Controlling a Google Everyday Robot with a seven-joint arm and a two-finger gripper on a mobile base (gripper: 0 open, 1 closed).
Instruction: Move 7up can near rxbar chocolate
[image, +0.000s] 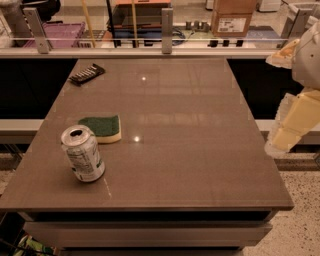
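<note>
The 7up can (83, 153) stands upright on the brown table (190, 150) near its front left corner, its opened top showing. The rxbar chocolate (86, 73) lies flat at the table's far left corner, well apart from the can. My gripper (292, 122) hangs off the table's right edge, beside the table and far from both the can and the bar. It holds nothing that I can see.
A green-topped yellow sponge (102, 128) lies just behind and to the right of the can. A glass rail with metal posts (167, 24) runs along the table's far edge. A cardboard box (231, 19) stands beyond it.
</note>
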